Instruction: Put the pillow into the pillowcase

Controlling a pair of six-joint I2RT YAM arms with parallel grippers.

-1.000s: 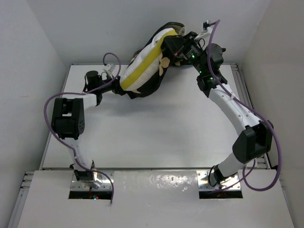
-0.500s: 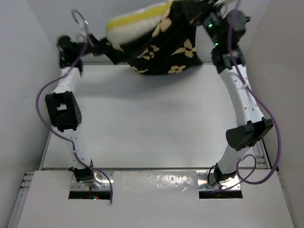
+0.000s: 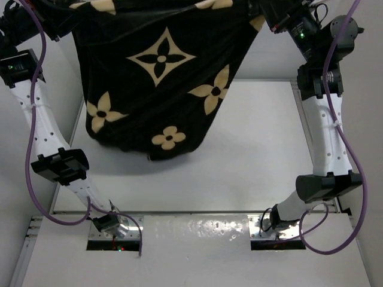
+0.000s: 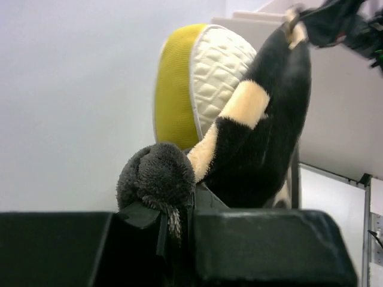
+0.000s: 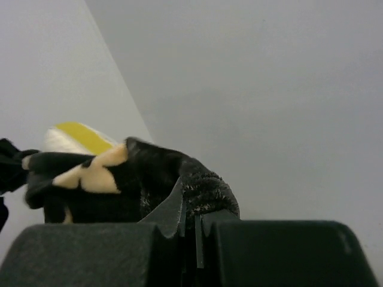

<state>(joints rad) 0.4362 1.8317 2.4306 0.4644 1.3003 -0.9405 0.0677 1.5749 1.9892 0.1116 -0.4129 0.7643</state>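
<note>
White counter lies beneath the black, tan-flowered pillowcase, which hangs as a loose sack above its far left part. Higher and farther back, the left fingers are clamped on one bunched edge of the case's mouth, and the right fingers are clamped on the opposite edge. The pillow sits inside the case, its white quilted end and yellow band poking out of the mouth between the two grips.
</note>
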